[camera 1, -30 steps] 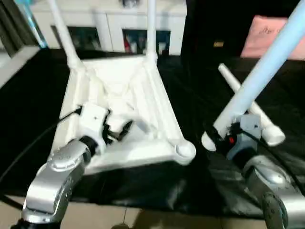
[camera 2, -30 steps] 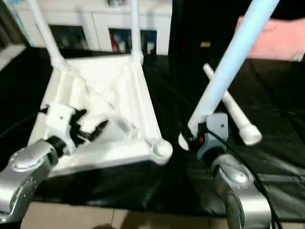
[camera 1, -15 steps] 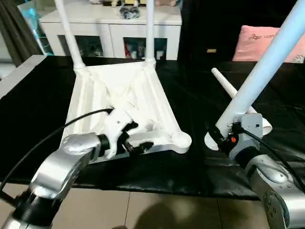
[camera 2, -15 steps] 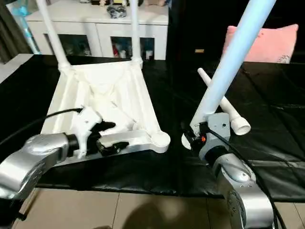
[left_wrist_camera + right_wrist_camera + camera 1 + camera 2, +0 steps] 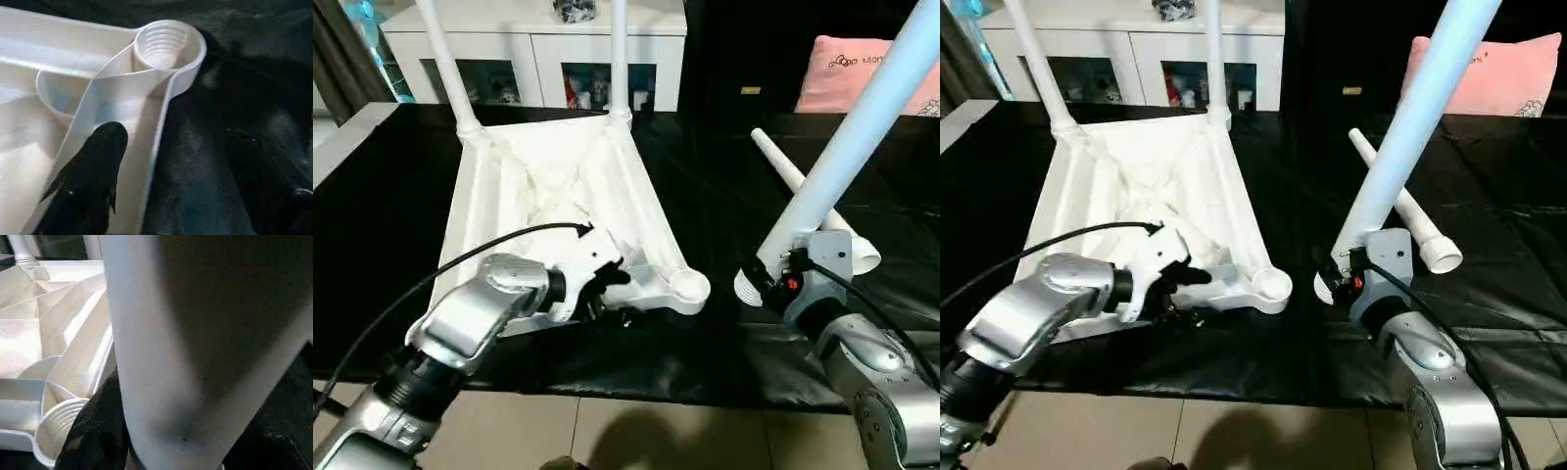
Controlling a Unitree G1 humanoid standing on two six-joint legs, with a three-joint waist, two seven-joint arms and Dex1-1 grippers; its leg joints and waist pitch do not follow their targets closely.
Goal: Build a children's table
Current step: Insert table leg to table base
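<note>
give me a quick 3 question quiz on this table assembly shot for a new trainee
1. True or false: two legs already stand in the far corner sockets of the tabletop.
2. What is the right gripper holding?
A. a pink cushion
B. a leg
C. a cable
3. Fill in: the left gripper's fingers straddle the tabletop's near ____, beside the empty corner socket.

Key
1. True. One fitted leg and another rise from the far corners.
2. B. It grips the held leg near its wide end; a spare leg lies on the black cloth behind it.
3. Edge. In the left wrist view one finger sits inside the rim and the other outside.
</note>
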